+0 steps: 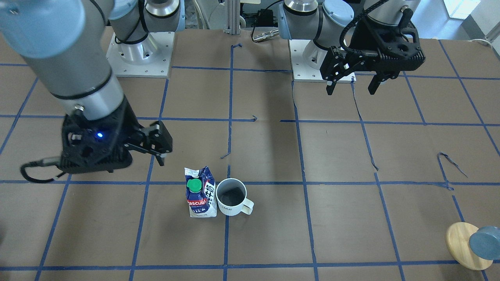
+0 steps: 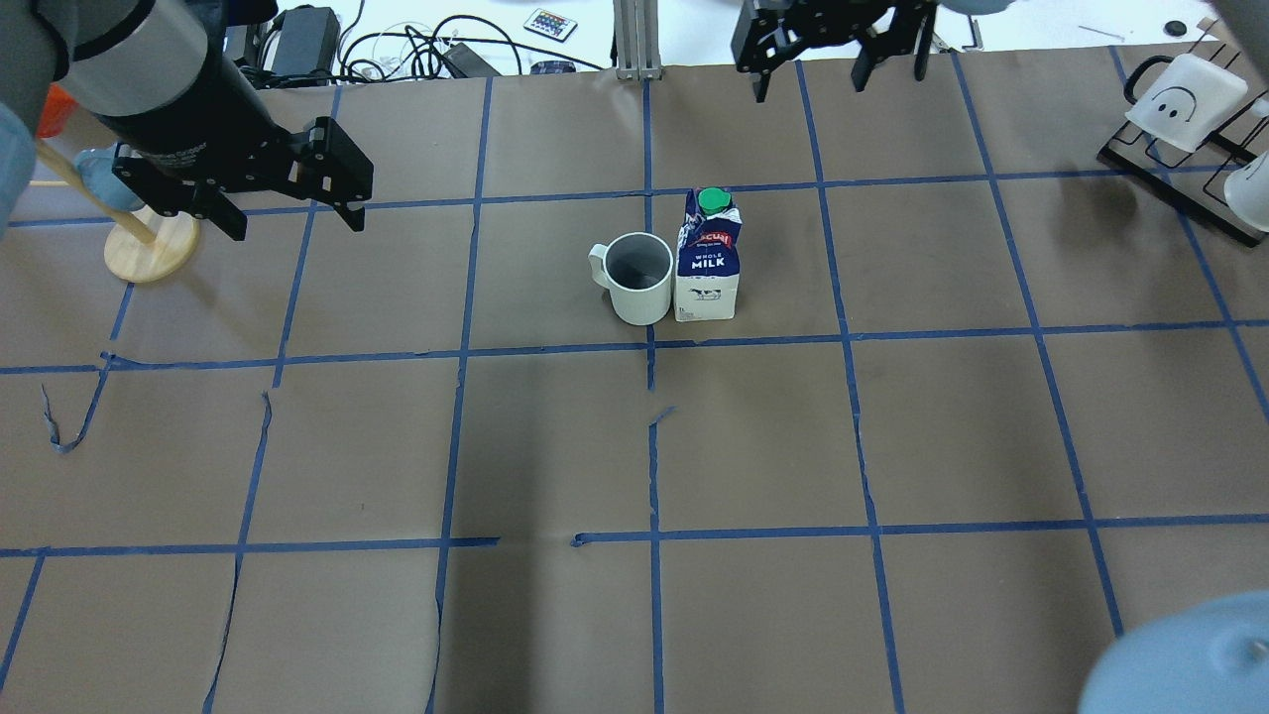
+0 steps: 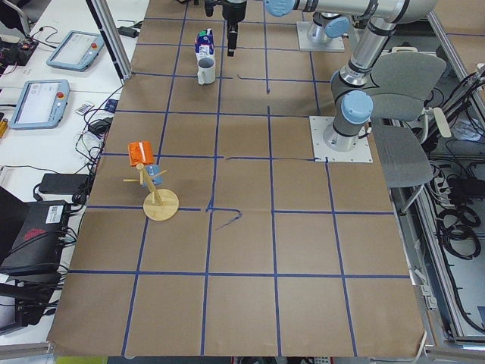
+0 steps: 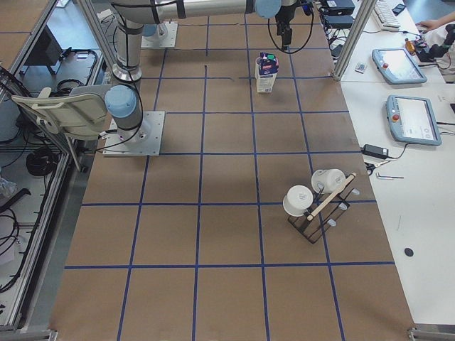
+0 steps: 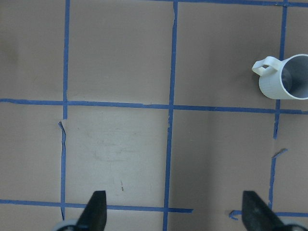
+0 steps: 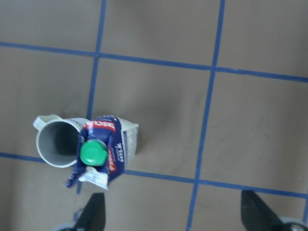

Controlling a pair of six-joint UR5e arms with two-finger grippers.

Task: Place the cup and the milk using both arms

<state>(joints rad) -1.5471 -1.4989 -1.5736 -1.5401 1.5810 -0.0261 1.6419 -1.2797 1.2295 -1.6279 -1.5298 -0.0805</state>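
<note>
The white cup (image 1: 231, 197) stands upright on the brown table, its handle turned away from the milk carton (image 1: 201, 193), which stands upright touching its side. Both also show in the overhead view, cup (image 2: 637, 278) and milk (image 2: 708, 260). My right gripper (image 1: 156, 146) hangs open and empty above the table, apart from the carton; its wrist view looks down on the milk (image 6: 103, 151) and cup (image 6: 55, 144). My left gripper (image 1: 351, 90) is open and empty, well away from both; the cup (image 5: 284, 79) shows at the right edge of its wrist view.
A round wooden stand (image 2: 149, 248) with a blue-grey cup stands at the table's left end, close to my left gripper (image 2: 297, 226) in the overhead view. A black mug rack (image 2: 1180, 109) with white mugs stands at the far right. Blue tape lines grid the paper-covered table.
</note>
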